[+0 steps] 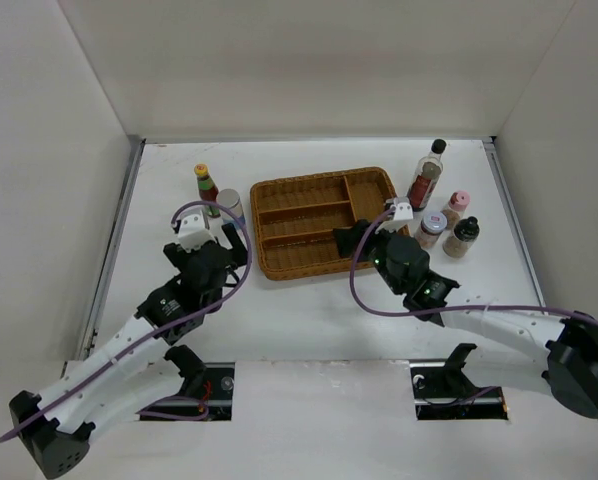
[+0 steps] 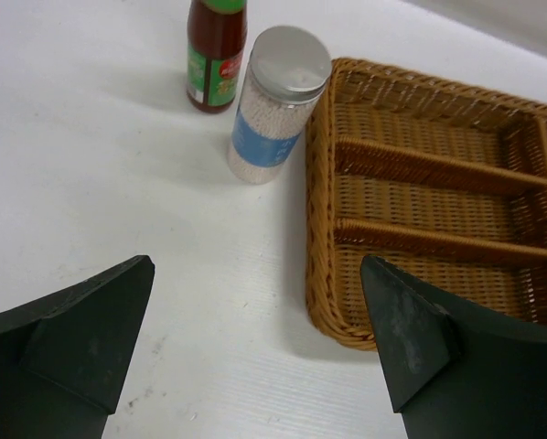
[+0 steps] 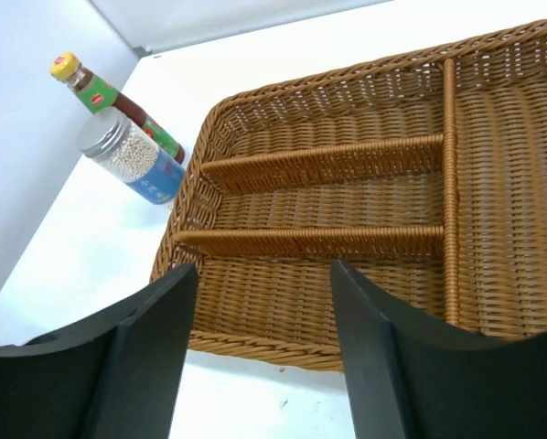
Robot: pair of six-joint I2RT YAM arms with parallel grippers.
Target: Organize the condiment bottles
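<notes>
Top external | L pincer (image 2: 257, 265) wide open, holding nothing, just off tray (image 1: 279, 272) left edge | R pincer (image 3: 264, 270) open, holding nothing, over tray near rim | sauce bottle (image 1: 206, 188) + jar (image 1: 230, 205) left of tray, other bottles (image 1: 426, 175) right, all on worktop (image 1: 319, 320)

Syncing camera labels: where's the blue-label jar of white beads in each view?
Top external: blue-label jar just left of the wicker tray, next to the yellow-capped sauce bottle.
Left wrist: upper centre, beside the tray's left wall.
Right wrist: upper left, outside the tray's left wall.
Shared landmark: the wicker tray, with the jar by its left end in every view.
</notes>
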